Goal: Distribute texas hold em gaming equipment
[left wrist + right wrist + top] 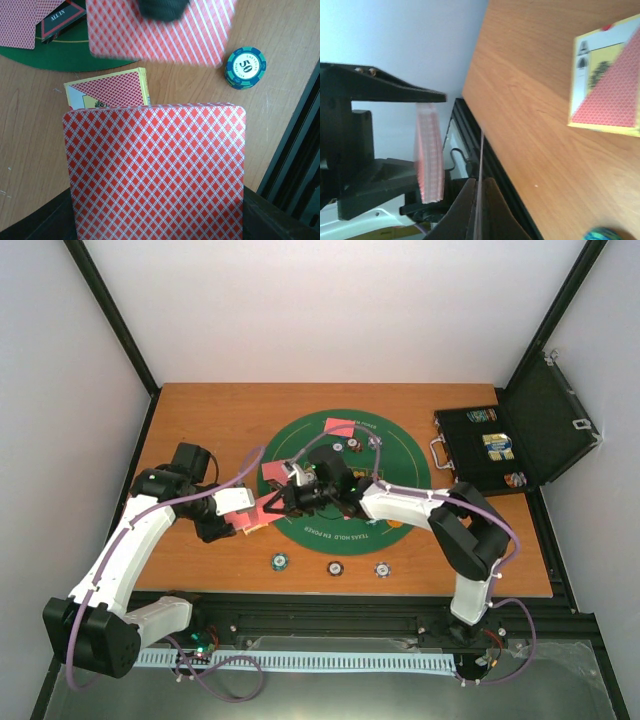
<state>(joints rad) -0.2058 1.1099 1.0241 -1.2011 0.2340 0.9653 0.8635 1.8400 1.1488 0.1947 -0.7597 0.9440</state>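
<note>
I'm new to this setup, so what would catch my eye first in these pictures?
At the left edge of the green felt mat, the left pincer clamps a deck of red-backed cards while the right pincer is shut on a single card. Next come the open black case at the right edge of the table and three chips along its near edge.

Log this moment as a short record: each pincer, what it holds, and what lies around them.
left pincer: shut on the deck of cards, held above the wood
right pincer: shut on a single card, right by the deck
card box: flat on the wood, just off the green mat
chips: three in a row on the wood by the near edge
case: open, at the table's right
</note>
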